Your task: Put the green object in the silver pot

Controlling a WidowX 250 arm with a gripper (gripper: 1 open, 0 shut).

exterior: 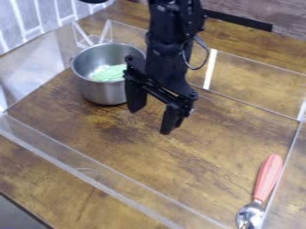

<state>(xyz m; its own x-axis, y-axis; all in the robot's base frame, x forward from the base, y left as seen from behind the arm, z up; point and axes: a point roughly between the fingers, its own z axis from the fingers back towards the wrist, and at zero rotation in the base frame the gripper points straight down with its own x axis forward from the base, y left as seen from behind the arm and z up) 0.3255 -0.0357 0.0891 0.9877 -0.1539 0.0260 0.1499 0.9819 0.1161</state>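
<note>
The silver pot [102, 73] stands at the back left of the wooden table. The green object [110, 72], pale green and lumpy, lies inside the pot on its bottom. My gripper [152, 114] hangs from the black arm just right of the pot, fingers pointing down over the bare wood. Its jaws stand apart and hold nothing.
A red-handled metal spoon [262, 191] lies at the front right. Clear plastic walls [84, 165] fence the work area, with a low edge in front and a panel [210, 70] behind the arm. Brick-pattern backing shows at the top left.
</note>
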